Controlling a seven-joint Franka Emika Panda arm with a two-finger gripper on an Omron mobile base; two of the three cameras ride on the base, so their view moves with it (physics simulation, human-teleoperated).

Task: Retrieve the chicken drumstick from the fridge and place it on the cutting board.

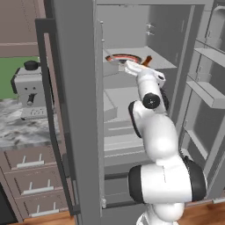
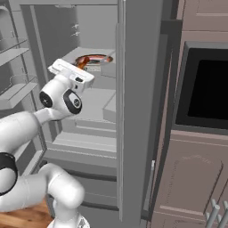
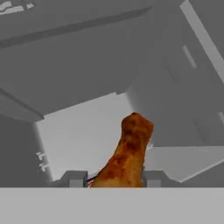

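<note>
1. Golden-brown and bumpy, the chicken drumstick (image 3: pixel 127 155) sticks up between the two dark finger tips in the hand view.
2. The gripper (image 3: pixel 114 180) is closed on the chicken drumstick, one finger on each side of it.
3. In the left base view a bit of the drumstick (image 1: pixel 147 60) pokes out past the white hand, up by the top shelf.
4. An empty plate (image 1: pixel 123 58) with red and black rings sits on that shelf, just beside the hand.
5. The grey fridge (image 1: pixel 79 110) has its door open, with pale shelves and drawers inside.
6. A silver coffee machine (image 1: pixel 30 90) stands on the marble counter (image 1: pixel 22 129) to the left of the fridge.
7. A black oven (image 2: pixel 208 91) is in the brown cabinets on the right.
</note>
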